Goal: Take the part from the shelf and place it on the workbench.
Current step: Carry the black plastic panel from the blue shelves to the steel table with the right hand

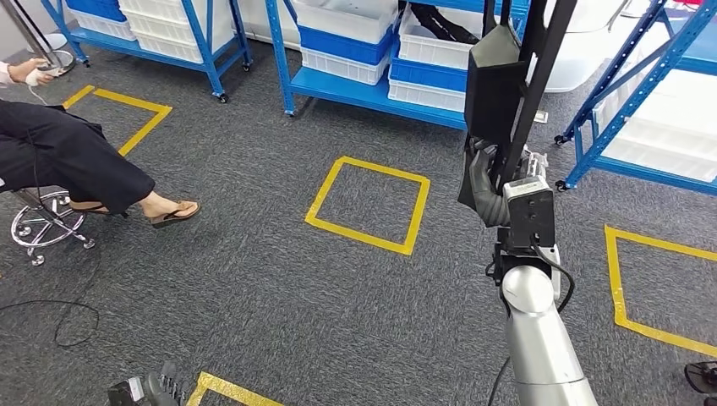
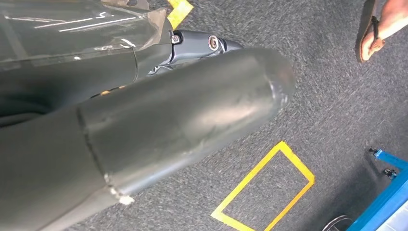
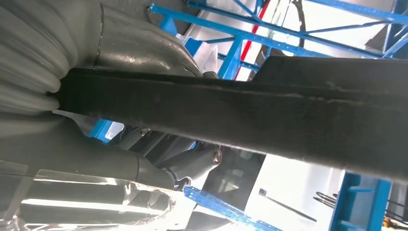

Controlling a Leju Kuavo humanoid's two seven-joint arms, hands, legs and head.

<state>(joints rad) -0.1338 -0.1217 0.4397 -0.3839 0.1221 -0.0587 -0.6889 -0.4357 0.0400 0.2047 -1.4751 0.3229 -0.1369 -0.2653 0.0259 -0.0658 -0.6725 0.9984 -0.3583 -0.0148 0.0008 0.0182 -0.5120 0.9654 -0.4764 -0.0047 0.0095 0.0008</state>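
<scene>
Long black flat part (image 1: 507, 85) with a thin bar sticking up, held up in the air over the grey carpet floor (image 1: 254, 279), gripped by the right hand (image 1: 495, 190) with grey fingers wrapped round its lower end. Behind it, blue metal shelves (image 1: 355, 85) with white and blue plastic bins (image 1: 347, 42), and a yellow tape square (image 1: 369, 204) on the floor. Down near the floor, left hand (image 2: 159, 120), grey thumb sticking out, holding nothing; seated person's sandalled foot (image 1: 173, 211) off to the left.

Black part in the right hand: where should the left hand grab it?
On the black part, probably the broad panel's left edge, from the robot's left: it is straight, exposed and faces that side, while the slim bar lies beyond the panel, above the right hand.
</scene>
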